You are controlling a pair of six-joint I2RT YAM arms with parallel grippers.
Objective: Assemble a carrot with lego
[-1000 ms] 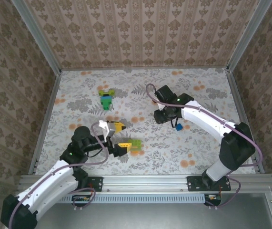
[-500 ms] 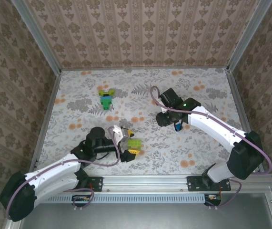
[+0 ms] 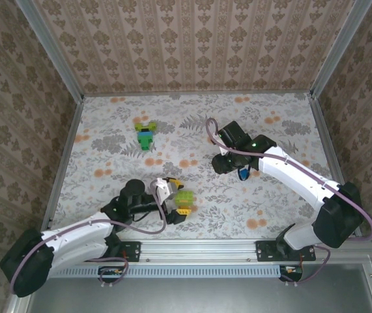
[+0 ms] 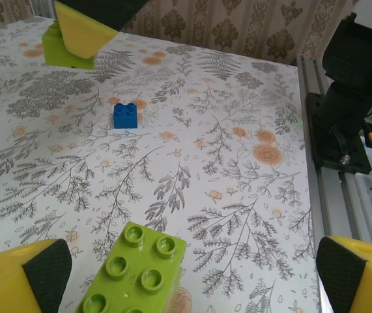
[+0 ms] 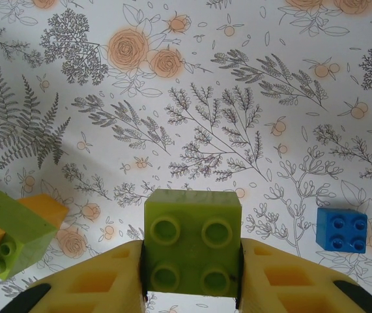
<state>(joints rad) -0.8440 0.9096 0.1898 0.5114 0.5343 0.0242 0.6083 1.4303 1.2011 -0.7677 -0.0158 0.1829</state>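
Observation:
The carrot (image 3: 187, 197), a joined cluster of lime-green and orange bricks, lies on the flowered table near the front. My left gripper (image 3: 178, 201) stands wide open above it, and its studded lime-green top (image 4: 137, 274) sits below the yellow fingertips (image 4: 23, 280) without touching them. My right gripper (image 3: 227, 164) hovers at centre right, shut on a lime-green two-by-two brick (image 5: 192, 251). That held brick (image 4: 68, 55) hangs at the top left of the left wrist view. From the right wrist the carrot (image 5: 13, 228) lies at the left edge.
A loose blue brick (image 3: 243, 173) (image 4: 125, 115) (image 5: 342, 229) lies just beside the right gripper. A second cluster of lime-green, dark green and blue bricks (image 3: 145, 135) sits at the back left. The metal rail (image 4: 342, 195) borders the table's near edge.
My left arm has reached further right and nearer the front edge, bringing its open jaws above the lime-green and orange cluster. My right gripper shifted slightly right with its brick, then held still.

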